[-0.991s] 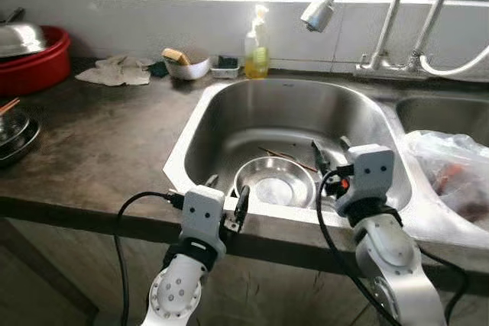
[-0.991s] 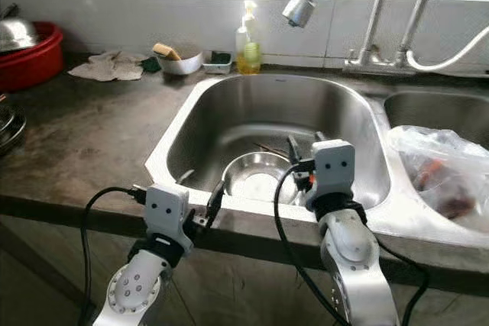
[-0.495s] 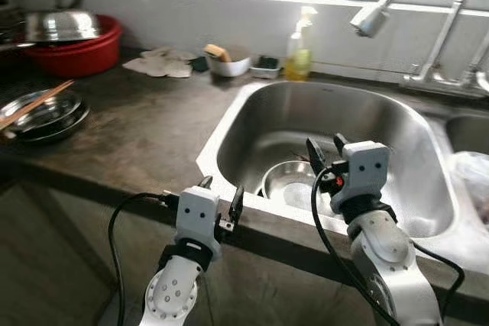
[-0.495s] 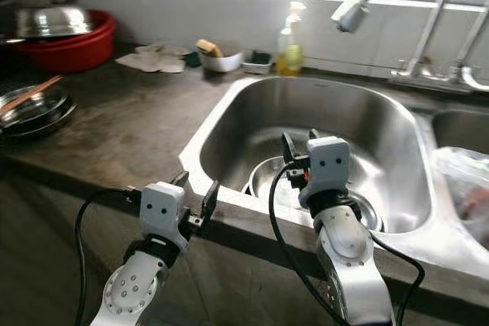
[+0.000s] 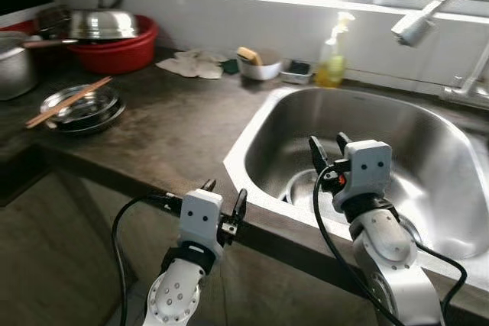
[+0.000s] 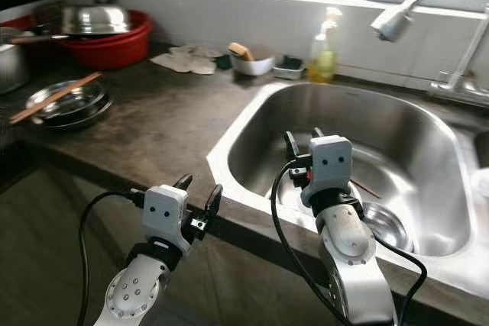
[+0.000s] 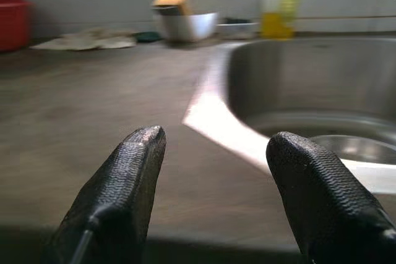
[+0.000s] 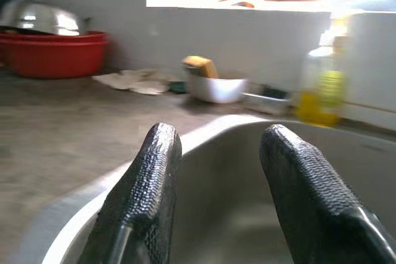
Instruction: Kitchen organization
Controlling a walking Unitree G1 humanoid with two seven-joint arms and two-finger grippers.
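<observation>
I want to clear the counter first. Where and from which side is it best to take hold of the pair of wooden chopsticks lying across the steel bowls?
Grip the wooden chopsticks near their middle, from above with the left claw. They lie flat across the rim of the stacked steel bowls, so space beneath lets fingers close.

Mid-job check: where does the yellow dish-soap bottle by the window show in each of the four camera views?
Left eye view: yellow dish-soap bottle at the wall, behind the steel sink.
Right eye view, same spot.
Left wrist view, far, past the sink.
Right wrist view, blurred, at the wall.
Shared landmark: white bowl holding a sponge, on the bottle's left.
</observation>
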